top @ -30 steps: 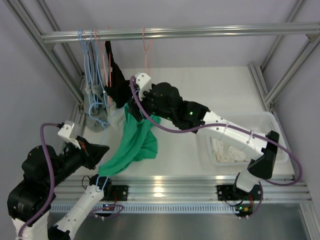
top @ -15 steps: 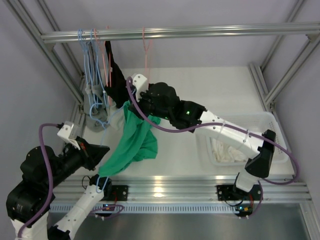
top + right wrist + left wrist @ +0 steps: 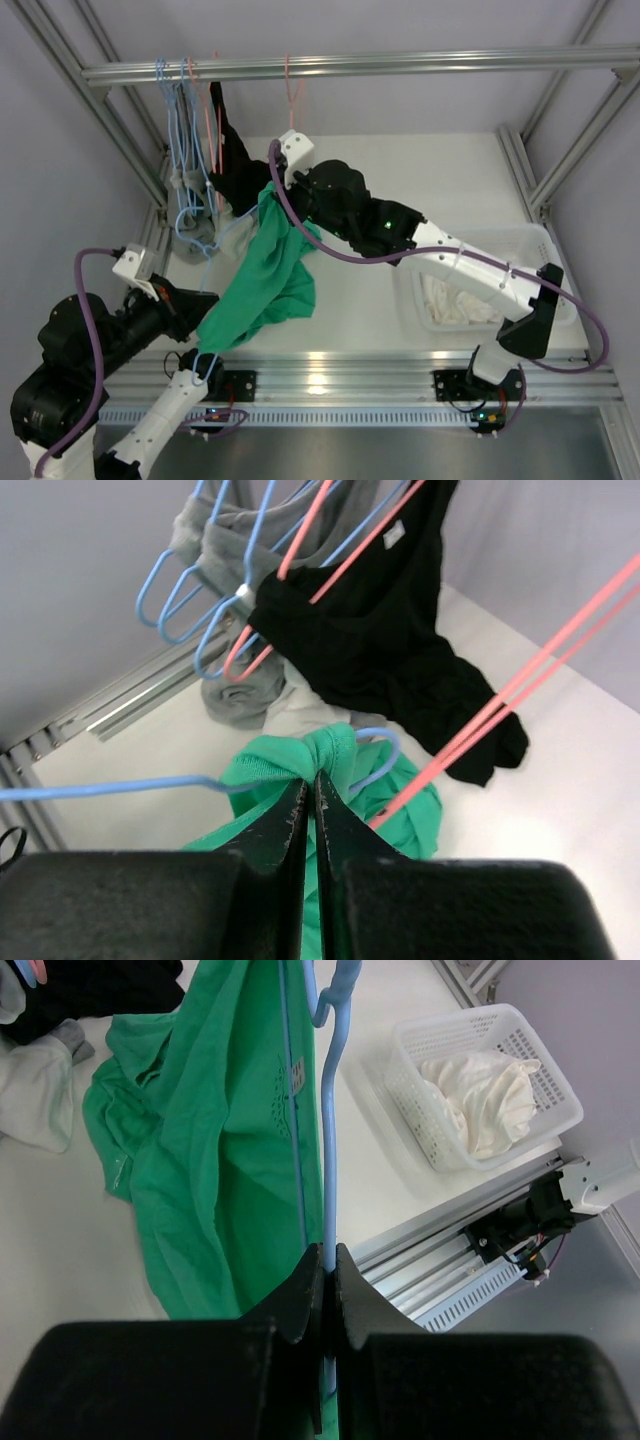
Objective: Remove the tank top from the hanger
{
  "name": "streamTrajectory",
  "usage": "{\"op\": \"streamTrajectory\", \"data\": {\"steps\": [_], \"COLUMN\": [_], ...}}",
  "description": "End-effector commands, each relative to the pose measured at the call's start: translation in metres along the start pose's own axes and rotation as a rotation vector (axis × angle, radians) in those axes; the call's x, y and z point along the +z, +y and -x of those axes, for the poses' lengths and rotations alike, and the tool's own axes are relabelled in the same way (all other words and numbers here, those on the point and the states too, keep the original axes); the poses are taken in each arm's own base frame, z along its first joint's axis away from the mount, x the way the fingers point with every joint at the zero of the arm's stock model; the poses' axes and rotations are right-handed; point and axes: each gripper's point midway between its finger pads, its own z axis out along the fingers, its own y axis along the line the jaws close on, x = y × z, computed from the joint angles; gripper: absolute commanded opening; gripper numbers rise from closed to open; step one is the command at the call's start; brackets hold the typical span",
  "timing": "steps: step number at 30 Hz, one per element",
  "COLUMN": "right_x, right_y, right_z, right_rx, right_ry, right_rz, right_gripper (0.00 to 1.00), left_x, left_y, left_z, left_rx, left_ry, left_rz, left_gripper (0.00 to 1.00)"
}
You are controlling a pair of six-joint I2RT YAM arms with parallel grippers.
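A green tank top (image 3: 262, 285) hangs stretched between my two arms on a light-blue hanger (image 3: 329, 1140). My left gripper (image 3: 205, 300) holds the low end near the table's front left. In the left wrist view the left gripper (image 3: 329, 1260) is shut on the hanger's thin blue bar, and the green cloth (image 3: 230, 1160) drapes to its left. My right gripper (image 3: 272, 195) is at the garment's upper end. In the right wrist view the right gripper (image 3: 313, 780) pinches a bunched fold of the tank top (image 3: 325, 748), with the hanger's rounded blue end (image 3: 385, 742) curling just beside it.
A white basket (image 3: 545, 250) holding white cloth stands at the right. A black garment (image 3: 235, 165) on a pink hanger, several blue hangers (image 3: 185, 120) with grey clothes and a bare pink hanger (image 3: 290, 95) hang from the rail (image 3: 400, 65). Grey and white cloth (image 3: 205, 238) lies below them.
The right gripper has shut on the tank top's upper fold and lifted it slightly toward the back. The left gripper stays shut on the hanger.
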Motion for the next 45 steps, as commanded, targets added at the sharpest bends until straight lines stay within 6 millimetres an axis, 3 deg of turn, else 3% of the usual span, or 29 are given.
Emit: {"op": "streamTrajectory", "data": {"steps": [1,5,10,15,22,24,25,27,28,29,32,37,38,39,40,41,43,44,45], "right_x": [-0.019,-0.005,0.008,0.012,0.019,0.022,0.022,0.024,0.018,0.019,0.004,-0.034,-0.036,-0.053,-0.061,-0.064,-0.084,-0.087,-0.097], "right_y": [-0.023,-0.026,-0.030,-0.040,-0.060,-0.051,-0.035,-0.020,-0.011,-0.005,0.018,0.037,0.038,0.041,0.048,0.052,0.064,0.067,0.067], "right_z": [0.054,0.047,0.054,0.067,0.066,0.056,0.052,0.030,0.029,0.016,0.019,0.020,0.004,0.020,0.019,0.004,0.009,-0.003,-0.002], "right_rx": [0.028,0.012,-0.024,-0.042,-0.029,-0.024,-0.016,-0.020,-0.023,-0.031,-0.033,0.052,0.057,0.093,0.106,0.107,0.121,0.120,0.124], "right_ry": [-0.145,-0.126,-0.134,-0.144,-0.138,-0.119,-0.113,-0.066,-0.066,-0.040,-0.064,-0.118,-0.096,-0.153,-0.163,-0.144,-0.174,-0.154,-0.166], "right_rz": [-0.127,-0.149,-0.183,-0.219,-0.242,-0.190,-0.117,-0.054,-0.028,-0.013,0.040,0.124,0.132,0.165,0.195,0.212,0.271,0.278,0.284], "right_gripper": [0.00,0.00,0.00,0.00,0.00,0.00,0.00,0.00,0.00,0.00,0.00,0.00,0.00,0.00,0.00,0.00,0.00,0.00,0.00], "left_x": [-0.010,-0.024,-0.040,-0.044,-0.046,-0.048,-0.050,-0.053,-0.057,-0.058,-0.054,-0.043,-0.030,-0.031,-0.025,-0.006,-0.004,-0.001,0.014], "left_y": [-0.007,-0.011,-0.012,-0.013,-0.009,-0.013,-0.022,-0.033,-0.045,-0.048,-0.053,-0.045,-0.037,-0.037,-0.035,-0.026,-0.033,-0.034,-0.029], "left_z": [0.002,0.010,0.016,0.007,0.007,0.017,0.030,0.045,0.057,0.063,0.082,0.113,0.112,0.125,0.130,0.126,0.148,0.154,0.156], "left_rx": [-0.009,-0.010,-0.009,-0.025,-0.026,-0.019,-0.003,0.006,0.031,0.042,0.055,0.047,0.043,0.059,0.070,0.070,0.104,0.112,0.111], "left_ry": [-0.038,-0.091,-0.120,-0.088,-0.106,-0.145,-0.198,-0.258,-0.304,-0.326,-0.382,-0.519,-0.513,-0.583,-0.602,-0.591,-0.701,-0.730,-0.729], "left_rz": [-0.027,-0.025,-0.004,-0.005,0.019,0.004,-0.032,-0.078,-0.130,-0.140,-0.153,-0.110,-0.092,-0.096,-0.097,-0.086,-0.128,-0.142,-0.142], "left_gripper": [0.00,0.00,0.00,0.00,0.00,0.00,0.00,0.00,0.00,0.00,0.00,0.00,0.00,0.00,0.00,0.00,0.00,0.00,0.00]}}
